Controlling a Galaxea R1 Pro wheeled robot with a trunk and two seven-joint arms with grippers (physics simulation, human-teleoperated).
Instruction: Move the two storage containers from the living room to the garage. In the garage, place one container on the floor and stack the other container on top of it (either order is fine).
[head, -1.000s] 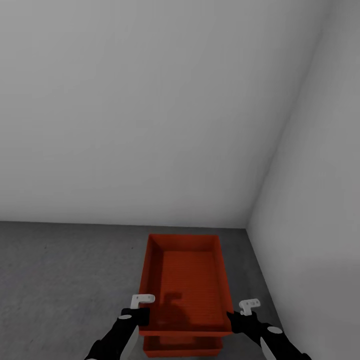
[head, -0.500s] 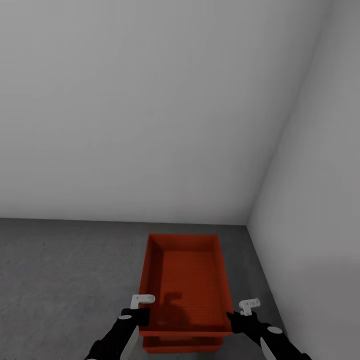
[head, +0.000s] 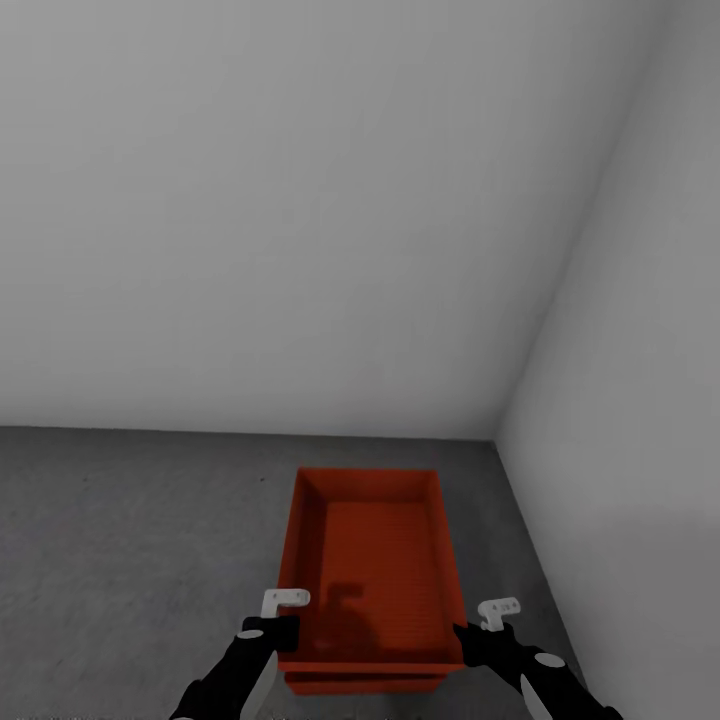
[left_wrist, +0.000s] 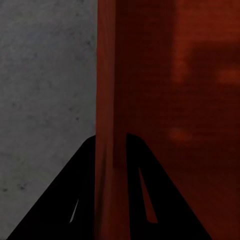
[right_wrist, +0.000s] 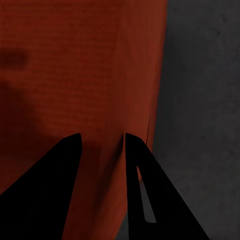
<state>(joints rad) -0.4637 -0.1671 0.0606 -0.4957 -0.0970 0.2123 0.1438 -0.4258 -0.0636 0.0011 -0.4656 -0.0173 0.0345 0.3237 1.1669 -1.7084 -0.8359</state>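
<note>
An orange-red upper box (head: 372, 570) is held over a second box (head: 365, 684) of the same colour, of which a thin strip is seen below the near edge, on the dark grey concrete floor (head: 130, 560) close to the right-hand wall (head: 640, 480) in the corner of the garage. The left hand (head: 272, 628) is clamped on the left side wall of the upper box near its near end, one finger inside and one outside, as the left wrist view makes plain (left_wrist: 107, 165); the right hand (head: 478, 635) is clamped likewise on the right side wall (right_wrist: 102, 150). The box thus lies between the two hands and stretches away from them toward the far wall. Whether the upper box is already seated on the lower one cannot be told. If it is released while offset or tilted, it is likely to slide off or wedge askew; an uneven release of the thin walls could also drag one side and skew the stack.
</note>
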